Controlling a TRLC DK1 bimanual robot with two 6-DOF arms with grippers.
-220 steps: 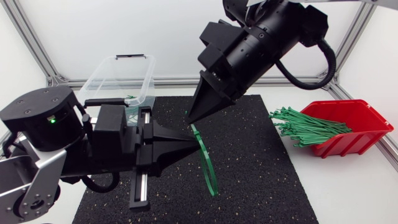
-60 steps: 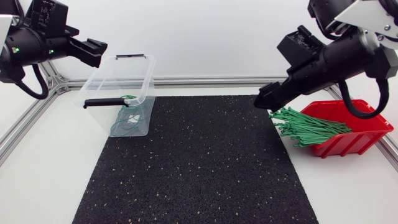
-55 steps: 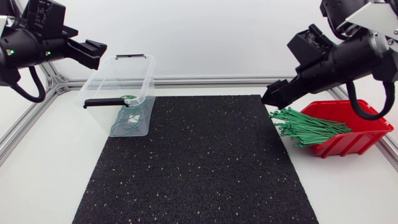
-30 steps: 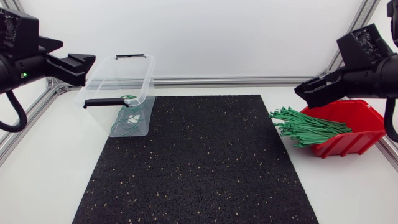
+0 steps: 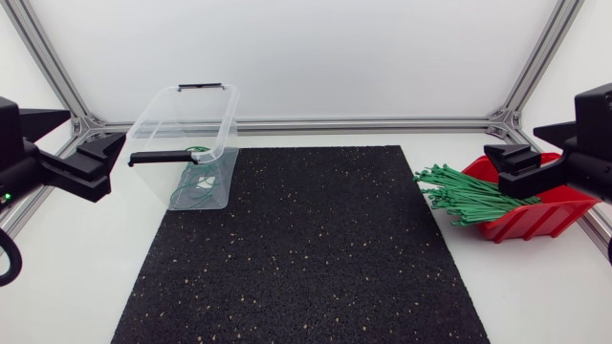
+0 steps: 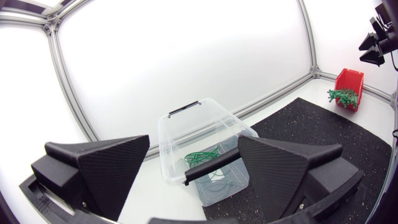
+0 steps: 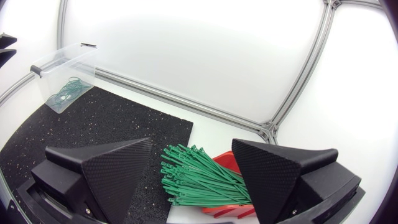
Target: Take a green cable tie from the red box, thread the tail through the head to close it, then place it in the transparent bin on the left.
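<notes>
— The left gripper (image 6: 194,140), how does it stand?
— Wide open, with nothing between its fingers. It hangs at the far left of the table (image 5: 535,287), just left of the clear bin (image 5: 153,119), which lies ahead of it in its own wrist view.
— And the right gripper (image 7: 191,142)?
— Also spread wide and empty, at the right edge, beside the red box (image 5: 550,205).
— Where are the green cable ties (image 5: 473,196)?
— In a loose pile in that box, their heads fanning out over its left rim toward the black mat (image 5: 306,248). From the right wrist they show ahead of the open fingers, none touched.
— Anything in the bin?
— A few closed ties (image 5: 196,182), curled into loops (how many I cannot count), at the bottom of its near end. The bin stands at the mat's far left corner.
</notes>
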